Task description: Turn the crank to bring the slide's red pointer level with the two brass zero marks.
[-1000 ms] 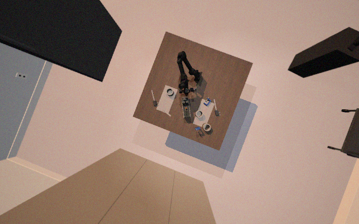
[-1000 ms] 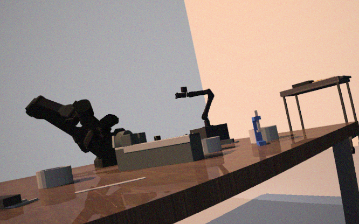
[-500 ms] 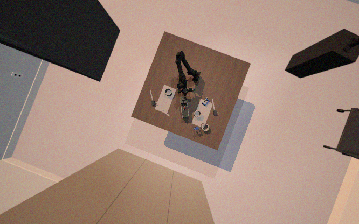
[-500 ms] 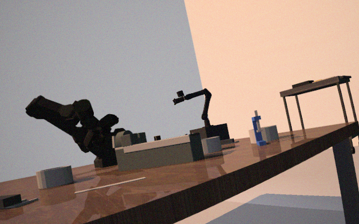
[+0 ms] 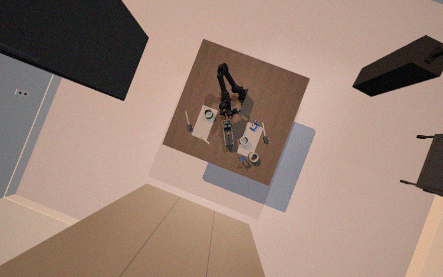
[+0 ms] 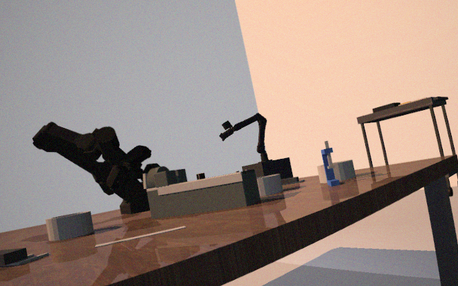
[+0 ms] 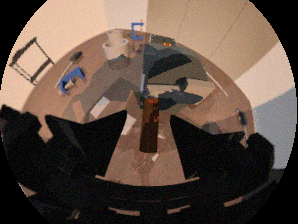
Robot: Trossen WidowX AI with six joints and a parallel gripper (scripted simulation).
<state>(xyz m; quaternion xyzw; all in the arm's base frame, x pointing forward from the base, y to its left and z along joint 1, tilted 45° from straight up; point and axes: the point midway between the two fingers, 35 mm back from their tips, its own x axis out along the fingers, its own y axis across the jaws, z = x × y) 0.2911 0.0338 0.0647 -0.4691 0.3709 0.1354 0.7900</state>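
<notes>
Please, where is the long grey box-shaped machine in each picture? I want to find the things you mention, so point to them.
Long grey box-shaped machine (image 5: 230, 140) (image 6: 197, 201) (image 7: 172, 67):
Top: centre, on the brown wooden table.
Exterior: centre, slightly low.
Wrist: upper middle, right of centre.
Shared landmark: the blue C-shaped clamp (image 5: 243, 158) (image 6: 328, 170) (image 7: 134, 31).

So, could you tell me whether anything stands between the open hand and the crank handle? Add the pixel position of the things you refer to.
Nothing visible does: the brown handle (image 7: 149, 131) lies directly between the hand's (image 7: 149, 120) parted fingers.
</notes>
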